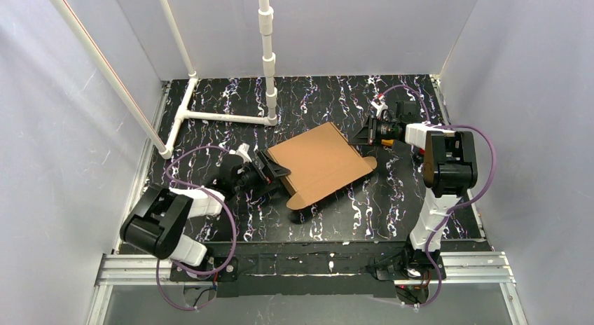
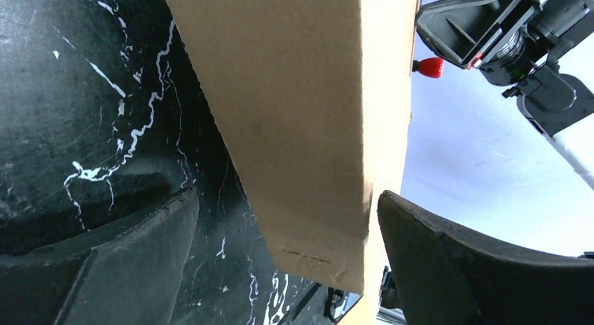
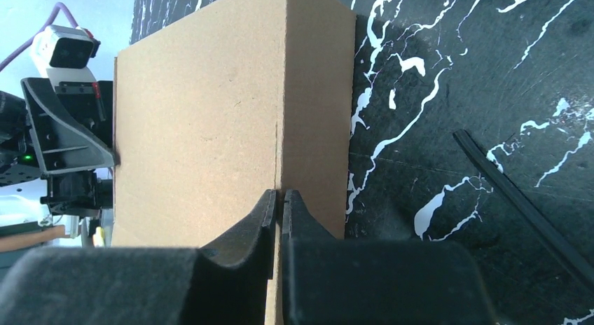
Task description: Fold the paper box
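The paper box (image 1: 319,164) is a brown cardboard blank in the middle of the black marbled table, folded over and tilted, with tabs at its near edge. My left gripper (image 1: 277,172) is at its left edge. In the left wrist view the left gripper (image 2: 286,195) is open, its fingers wide on either side of a folded cardboard wall (image 2: 294,94). My right gripper (image 1: 364,136) is at the box's far right edge. In the right wrist view the right gripper (image 3: 281,193) is shut on the thin edge of a cardboard panel (image 3: 196,129).
A white pipe frame (image 1: 224,116) lies at the back left with an upright pipe (image 1: 266,52). Grey walls close in both sides and the back. A metal rail (image 1: 301,265) runs along the near edge. A thin black strip (image 3: 518,199) lies on the table right of the box.
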